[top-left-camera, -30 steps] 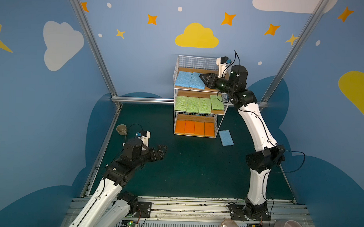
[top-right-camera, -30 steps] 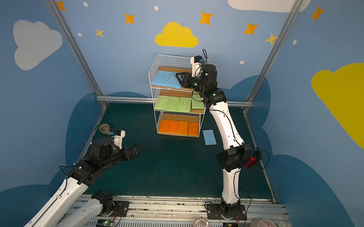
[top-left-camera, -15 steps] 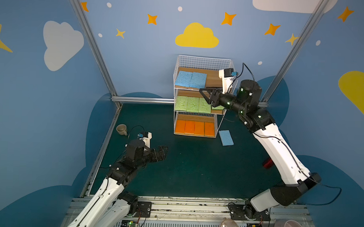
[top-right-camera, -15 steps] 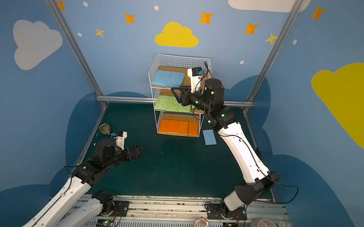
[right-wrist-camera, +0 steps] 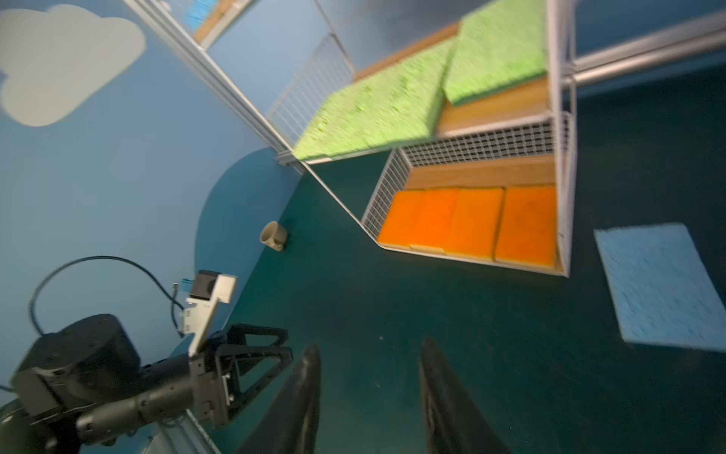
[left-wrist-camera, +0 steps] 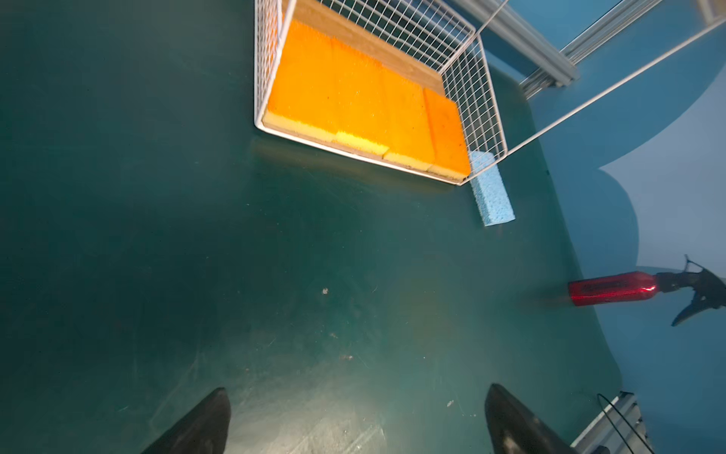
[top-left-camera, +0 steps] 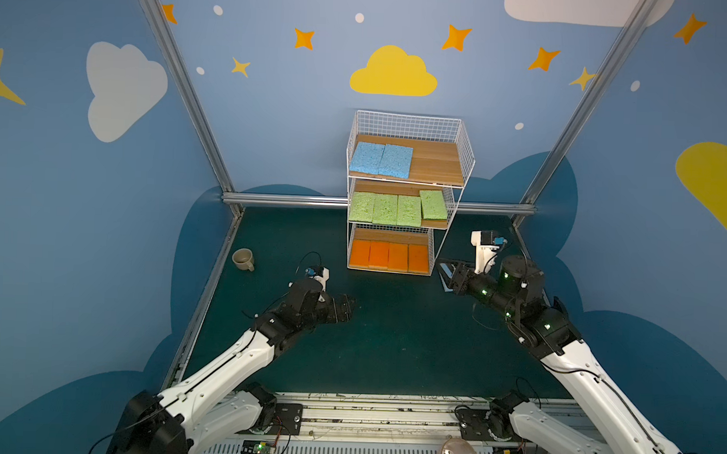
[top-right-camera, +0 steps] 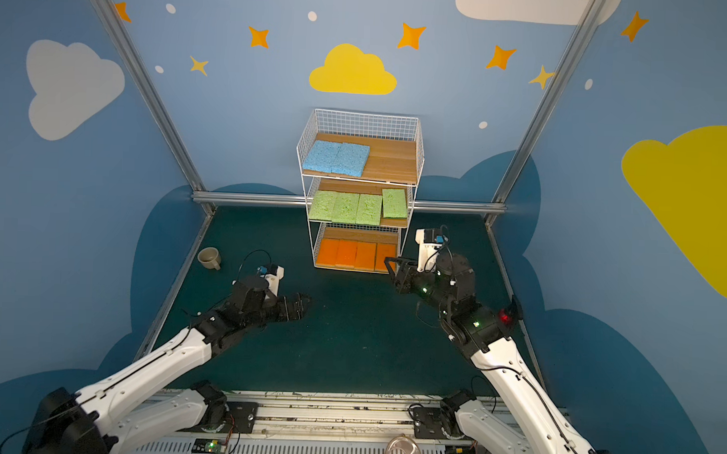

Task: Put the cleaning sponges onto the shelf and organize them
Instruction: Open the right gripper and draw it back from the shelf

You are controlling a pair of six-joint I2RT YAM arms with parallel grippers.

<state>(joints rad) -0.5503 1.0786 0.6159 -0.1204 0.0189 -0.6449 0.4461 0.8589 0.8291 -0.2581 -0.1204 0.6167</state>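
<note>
The shelf (top-left-camera: 435, 160) (top-right-camera: 393, 162) stands at the back of the floor. Its top board carries two blue sponges (top-left-camera: 381, 158), its middle board several green sponges (top-left-camera: 385, 209) (right-wrist-camera: 377, 114), and its bottom board several orange sponges (top-left-camera: 390, 256) (left-wrist-camera: 353, 102) (right-wrist-camera: 471, 222). One more blue sponge (right-wrist-camera: 664, 287) (left-wrist-camera: 491, 192) lies flat on the floor by the shelf's right foot. My right gripper (top-left-camera: 445, 272) (top-right-camera: 393, 266) (right-wrist-camera: 370, 344) hangs well above the floor near it, open and empty. My left gripper (top-left-camera: 348, 306) (top-right-camera: 303, 303) (left-wrist-camera: 357, 389) hovers over bare floor in front of the shelf, wide open and empty.
A beige cup (top-left-camera: 243, 259) (right-wrist-camera: 274, 235) sits by the left wall. A red bottle with a black trigger (left-wrist-camera: 613, 289) stands near the right wall. Metal frame posts stand in the back corners, and the arms' base rail (top-left-camera: 367, 415) runs along the front.
My right arm has pulled away from the shelf's top tier and come down and back toward the shelf's right, still well above the floor, near the loose blue sponge. The left arm has shifted noticeably, its gripper a little to the right.
</note>
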